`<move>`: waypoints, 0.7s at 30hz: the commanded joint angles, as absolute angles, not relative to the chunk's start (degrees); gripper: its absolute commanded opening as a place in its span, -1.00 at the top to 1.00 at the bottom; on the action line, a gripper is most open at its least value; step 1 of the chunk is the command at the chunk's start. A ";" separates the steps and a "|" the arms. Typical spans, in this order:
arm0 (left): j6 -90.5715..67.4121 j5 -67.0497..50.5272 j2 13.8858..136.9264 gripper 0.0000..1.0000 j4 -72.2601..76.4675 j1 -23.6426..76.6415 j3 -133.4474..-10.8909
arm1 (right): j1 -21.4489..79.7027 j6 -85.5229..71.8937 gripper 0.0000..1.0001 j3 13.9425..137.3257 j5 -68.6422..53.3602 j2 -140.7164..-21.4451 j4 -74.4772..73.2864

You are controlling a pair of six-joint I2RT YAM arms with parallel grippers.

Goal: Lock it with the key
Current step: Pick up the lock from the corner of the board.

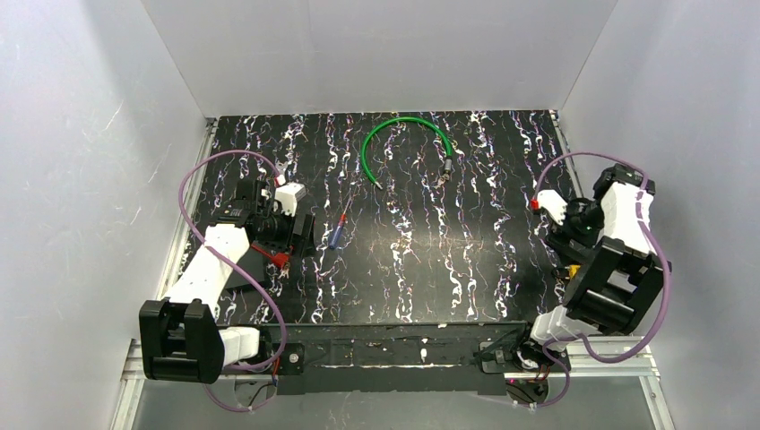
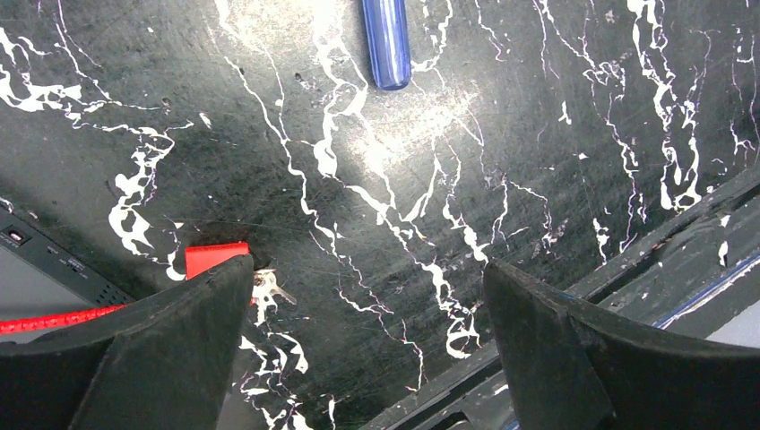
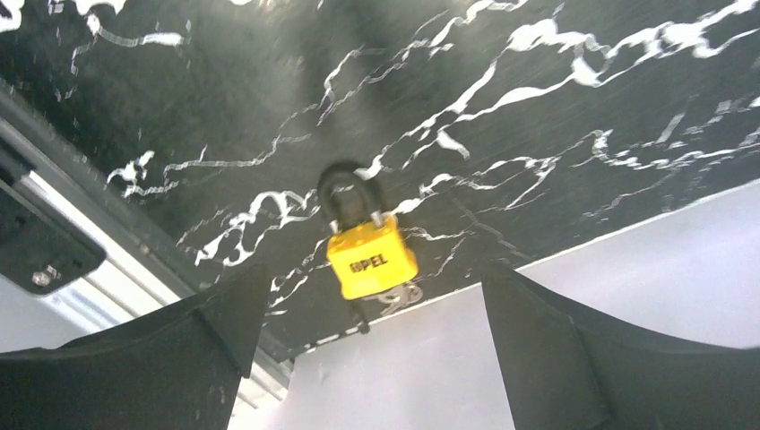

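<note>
Over the lock (image 3: pixel 371 258), right fingers (image 3: pixel 574 358) stand wide open, empty; left fingers (image 2: pixel 161 358) likewise, near the key (image 2: pixel 267 287).

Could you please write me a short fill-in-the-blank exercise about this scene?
1. The lock has a ____ body.
2. The screwdriver has a ____ handle.
3. The curved cable is ____.
4. The left gripper and the right gripper both stand ____, holding nothing.

Missing words: yellow; blue; green; open.

Left gripper (image 2: pixel 365 269) and right gripper (image 3: pixel 374 273) gape wide — both low.
</note>
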State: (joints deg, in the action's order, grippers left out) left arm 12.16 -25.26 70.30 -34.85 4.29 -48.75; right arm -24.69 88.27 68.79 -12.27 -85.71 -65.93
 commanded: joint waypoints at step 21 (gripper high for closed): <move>14.03 -32.32 70.15 -0.99 -37.99 4.75 -51.17 | -33.63 111.98 -0.78 60.43 -2.89 -91.53 -60.47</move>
